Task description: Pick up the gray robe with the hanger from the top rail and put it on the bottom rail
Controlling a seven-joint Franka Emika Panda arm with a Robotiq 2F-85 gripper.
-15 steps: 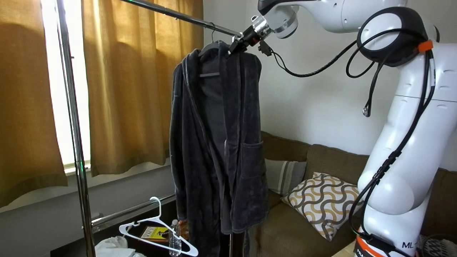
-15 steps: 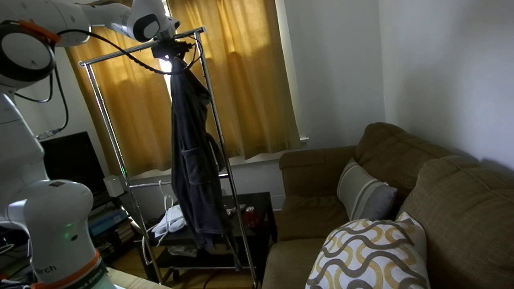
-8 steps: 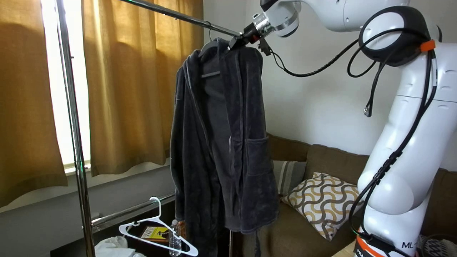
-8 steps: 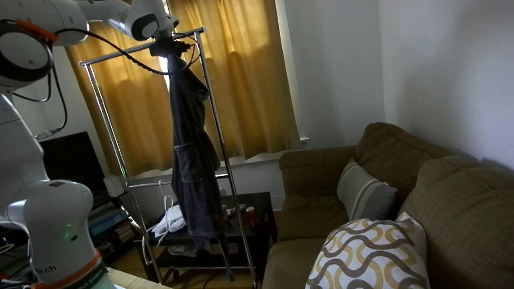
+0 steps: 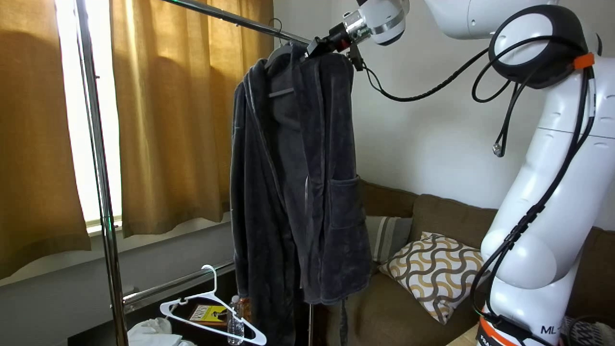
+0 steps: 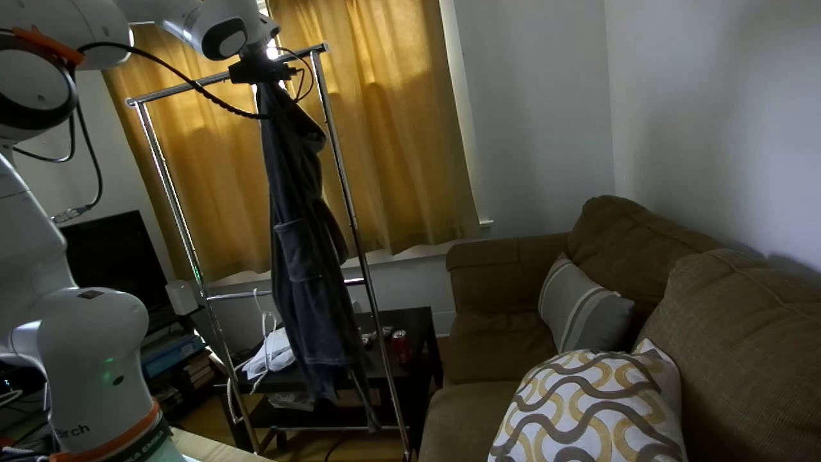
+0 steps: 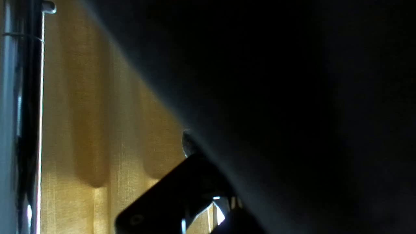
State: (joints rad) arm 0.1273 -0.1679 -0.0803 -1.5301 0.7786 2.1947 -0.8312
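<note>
gray robe point(image 5: 288, 192) near bottom rail's point(image 5: 166, 287) white hanger point(image 5: 213, 292)

Both exterior views set back, sharing curtains point(image 6: 397, 141), sofa point(image 6: 513, 282), gray robe point(image 5: 298, 173); wrist view close to gray robe, facing curtains

Charcoal gray on the robe point(image 5: 336, 139), centre; golden tan on the curtains point(image 5: 168, 120), upper left; brown and yellow waves over the white pillow point(image 5: 436, 271), lower right.

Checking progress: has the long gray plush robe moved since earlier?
Yes: in an exterior view, the robe rose against the thin silver metal top rail.
</note>
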